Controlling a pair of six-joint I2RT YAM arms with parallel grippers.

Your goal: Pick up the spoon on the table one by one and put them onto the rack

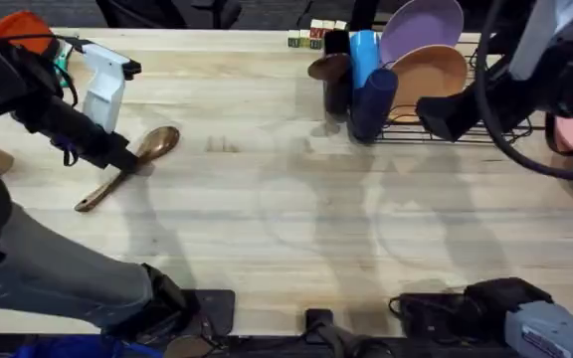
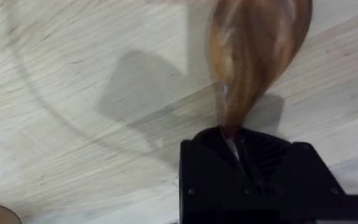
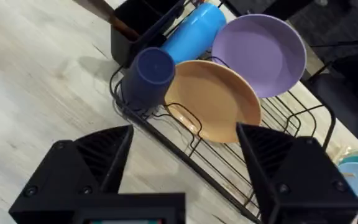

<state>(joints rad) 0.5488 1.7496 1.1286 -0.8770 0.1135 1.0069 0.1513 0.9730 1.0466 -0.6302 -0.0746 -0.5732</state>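
Spoon point(image 1: 132, 164) count one, in left end effector point(image 1: 127, 159).

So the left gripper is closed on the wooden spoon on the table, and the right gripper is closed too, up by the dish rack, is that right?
Not quite. The right gripper is open: the right wrist view shows its two fingers spread wide apart, nothing between them, near the rack. The rest holds: the left gripper is closed on the wooden spoon on the table.

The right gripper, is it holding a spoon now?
No, the right gripper is open and holds nothing above the rack.
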